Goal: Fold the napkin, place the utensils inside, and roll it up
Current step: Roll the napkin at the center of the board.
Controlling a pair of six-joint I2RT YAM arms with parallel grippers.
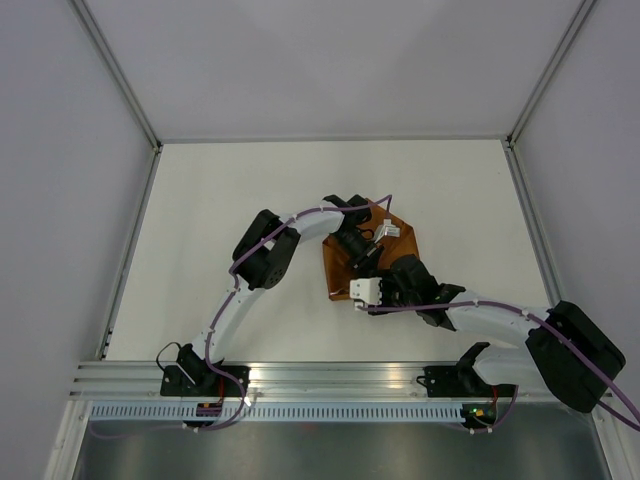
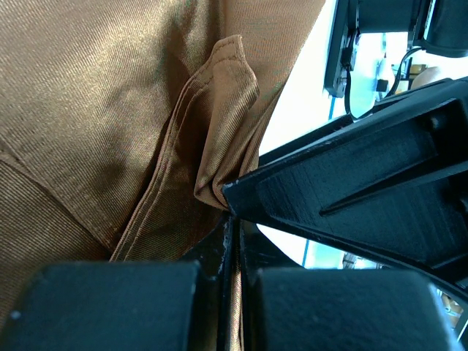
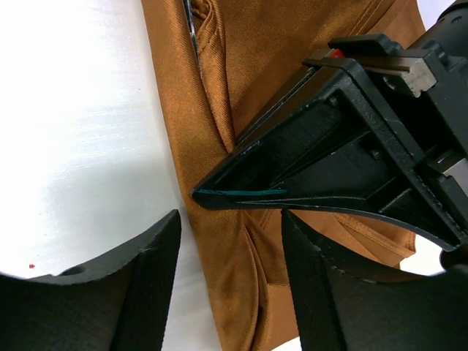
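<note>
Napkin (image 1: pixel 338 270) sits mid-table (image 1: pixel 220 200), a bit right of centre, with both arms piled over it. It's bunched into a small layered shape, not a flat square, so I judge the folding done, or at least well along.

Utensils: I only catch a thin shiny strip (image 3: pixel 192 25) at the cloth's left edge in the right wrist view. It's probably cutlery tucked in the fold, but too little shows to be sure. I can't see a tight roll anywhere, so the rolling looks to be what's left, or only just begun.

Left gripper (image 3: pixel 201 195) is fully closed, pinching a raised fold of napkin at its tip. The left wrist view shows the hemmed edge (image 2: pixel 175 146) standing up into the jaws.

Right gripper (image 3: pixel 230 227) has its fingers spread wide and nothing clamped, just cloth and bare table under the gap.

Edges: in the right wrist view the napkin's left border is a clean straight fold against the white table. Inner layers are creased and loose.

Room: there's open table on all sides of the cloth and the walls are well apart, so no limit there. The tight spot is between the tools: the left gripper's tip sits just ahead of the right's open fingers, nearly touching. Any right-arm move needs care not to knock that pinch loose.
</note>
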